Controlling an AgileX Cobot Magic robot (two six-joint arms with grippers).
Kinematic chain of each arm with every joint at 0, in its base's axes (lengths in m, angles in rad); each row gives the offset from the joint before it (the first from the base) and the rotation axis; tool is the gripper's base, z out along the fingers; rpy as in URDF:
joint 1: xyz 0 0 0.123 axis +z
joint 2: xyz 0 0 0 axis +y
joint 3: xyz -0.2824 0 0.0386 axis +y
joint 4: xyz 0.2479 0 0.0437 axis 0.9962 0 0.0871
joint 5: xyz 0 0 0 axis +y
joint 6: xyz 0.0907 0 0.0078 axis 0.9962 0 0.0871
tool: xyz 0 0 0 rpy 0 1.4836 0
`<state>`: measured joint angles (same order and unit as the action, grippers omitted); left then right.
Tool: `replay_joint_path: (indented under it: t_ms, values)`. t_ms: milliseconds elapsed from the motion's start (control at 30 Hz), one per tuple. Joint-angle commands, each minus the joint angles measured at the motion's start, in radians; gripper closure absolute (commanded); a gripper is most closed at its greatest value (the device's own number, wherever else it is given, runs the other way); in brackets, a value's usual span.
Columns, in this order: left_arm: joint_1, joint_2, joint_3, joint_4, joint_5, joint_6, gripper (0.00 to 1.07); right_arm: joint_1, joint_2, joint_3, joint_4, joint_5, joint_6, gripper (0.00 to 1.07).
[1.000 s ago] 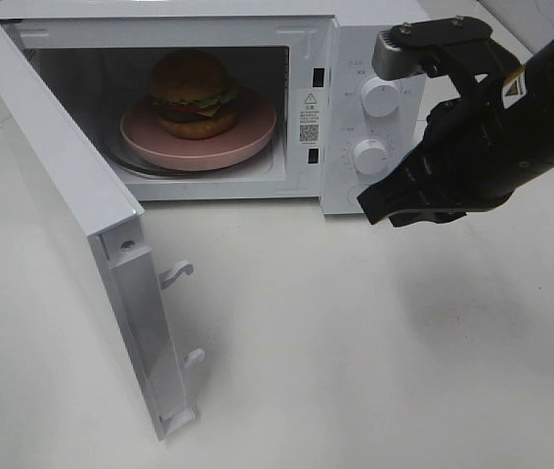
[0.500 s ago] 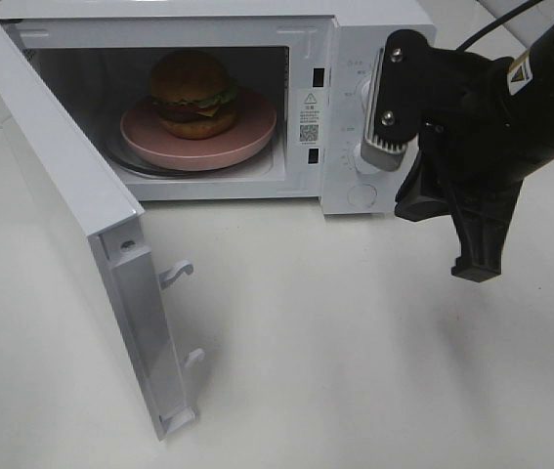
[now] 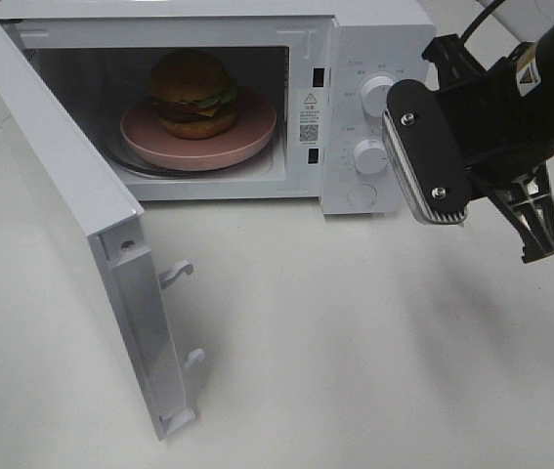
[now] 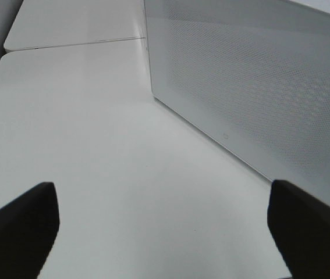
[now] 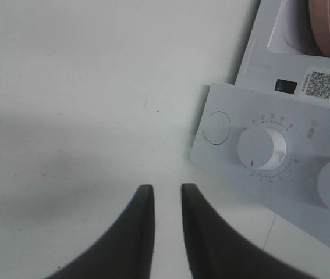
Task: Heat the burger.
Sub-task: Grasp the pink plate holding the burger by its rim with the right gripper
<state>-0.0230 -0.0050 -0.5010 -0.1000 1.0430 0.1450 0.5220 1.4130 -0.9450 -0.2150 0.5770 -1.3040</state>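
The burger (image 3: pixel 193 93) sits on a pink plate (image 3: pixel 252 132) inside the white microwave (image 3: pixel 379 29), whose door (image 3: pixel 71 195) stands wide open to the left. My right gripper (image 3: pixel 540 244) hangs in front of and to the right of the control panel, fingers pointing down, shut and empty. In the right wrist view its fingers (image 5: pixel 138 232) are almost together above the table, near the lower knob (image 5: pixel 261 148). My left gripper (image 4: pixel 165 232) is open and empty, facing the outer side of the door (image 4: pixel 252 87). It is out of the exterior high view.
The control panel carries an upper knob (image 3: pixel 375 98), a lower knob (image 3: pixel 369 156) and a round button (image 3: pixel 362 195). The open door's latch hooks (image 3: pixel 176 274) stick out over the white table (image 3: pixel 355 352).
My right arm has swung right and away from the knobs, and its wrist has turned so the fingers now point down. The burger, plate and door have not moved.
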Motion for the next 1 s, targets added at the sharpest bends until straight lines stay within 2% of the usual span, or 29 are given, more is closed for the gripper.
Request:
replay_joint_path:
  t_ms: [33,67,100,133,167,200,233,267,300,333,367,400,533,767,1000]
  values:
    - [0.002,-0.018,0.003,-0.005,-0.003,0.001,0.17,-0.005,-0.013,-0.009,-0.027,0.007,0.010,0.79]
    - [0.002,-0.018,0.003,-0.005,-0.003,0.001,0.17,-0.005,-0.013,-0.009,-0.028,0.007,0.024,0.70]
    - [0.002,-0.018,0.003,-0.005,-0.003,0.001,0.17,-0.005,-0.013,-0.009,-0.028,0.007,0.024,0.70]
    - [0.002,-0.018,0.003,-0.005,-0.003,0.001,0.17,-0.005,-0.013,-0.009,-0.028,0.007,0.035,0.64]
    - [0.002,-0.018,0.003,-0.005,-0.003,0.001,0.17,0.003,-0.013,-0.009,-0.032,0.003,0.063,0.52]
    - [0.002,-0.018,0.003,-0.005,-0.003,0.001,0.17,0.003,-0.013,-0.009,-0.032,0.003,0.063,0.52]
    - [0.002,-0.018,0.003,-0.005,-0.003,0.001,0.17,0.015,-0.013,-0.009,-0.050,-0.003,0.109,0.41]
    - [0.002,-0.018,0.003,-0.005,-0.003,0.001,0.17,0.023,-0.013,-0.009,-0.062,-0.010,0.134,0.35]
    - [0.002,-0.018,0.003,-0.005,-0.003,0.001,0.17,0.023,-0.013,-0.009,-0.062,-0.010,0.134,0.35]
    - [0.002,-0.018,0.003,-0.005,-0.003,0.001,0.17,0.036,-0.013,-0.009,-0.087,-0.039,0.200,0.23]
    - [0.002,-0.018,0.003,-0.005,-0.003,0.001,0.17,0.036,-0.013,-0.009,-0.087,-0.039,0.200,0.23]
    - [0.002,-0.018,0.003,-0.005,-0.003,0.001,0.17,0.049,-0.013,-0.009,-0.124,-0.059,0.257,0.14]
    - [0.002,-0.018,0.003,-0.005,-0.003,0.001,0.17,0.065,0.008,-0.020,-0.182,-0.067,0.306,0.12]
    - [0.002,-0.018,0.003,-0.005,-0.003,0.001,0.17,0.069,0.064,-0.070,-0.179,-0.072,0.315,0.14]
    - [0.002,-0.018,0.003,-0.005,-0.003,0.001,0.17,0.127,0.135,-0.137,-0.181,-0.077,0.315,0.15]
